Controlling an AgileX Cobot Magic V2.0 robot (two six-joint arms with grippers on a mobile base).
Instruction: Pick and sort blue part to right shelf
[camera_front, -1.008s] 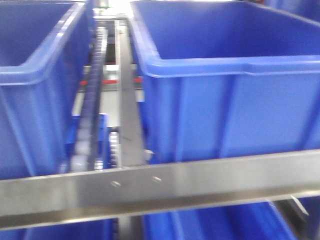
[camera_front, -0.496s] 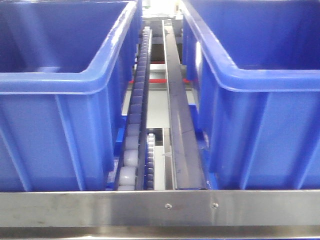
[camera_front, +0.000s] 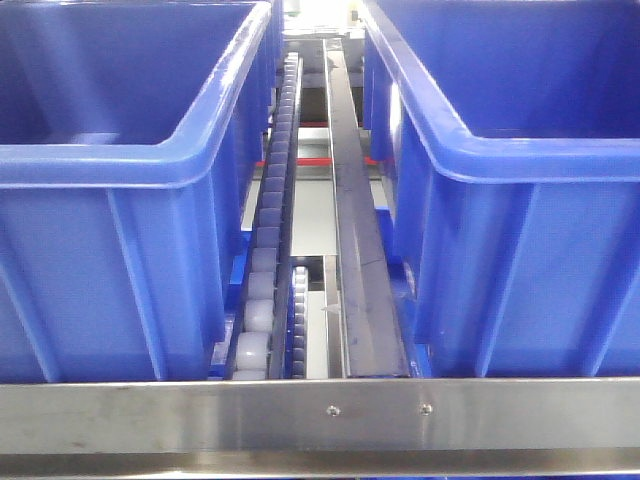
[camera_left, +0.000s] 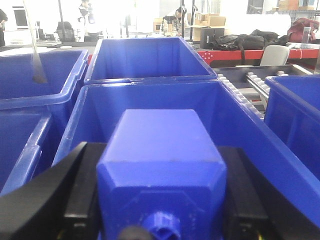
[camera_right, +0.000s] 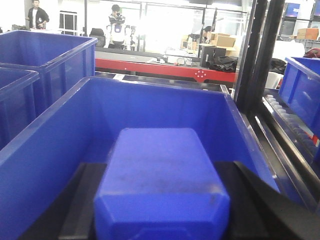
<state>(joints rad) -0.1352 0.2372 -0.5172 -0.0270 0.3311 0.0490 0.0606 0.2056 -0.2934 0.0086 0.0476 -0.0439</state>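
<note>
The left claw (camera_left: 156, 167) was clamped on the blue part (camera_left: 160, 132), its black fingers (camera_left: 75, 195) pressed to both flanks and the capped neck pointing back at the camera, the part held over an open blue bin (camera_left: 150, 97). The right claw (camera_right: 164, 172) gripped a similar blue block (camera_right: 160, 150) above another bin (camera_right: 150, 107), its neck end out of sight. In the front view, a left crate (camera_front: 120, 170) and a right crate (camera_front: 520, 160) flanked a roller track (camera_front: 272, 225) behind a steel rail (camera_front: 200, 410).
</note>
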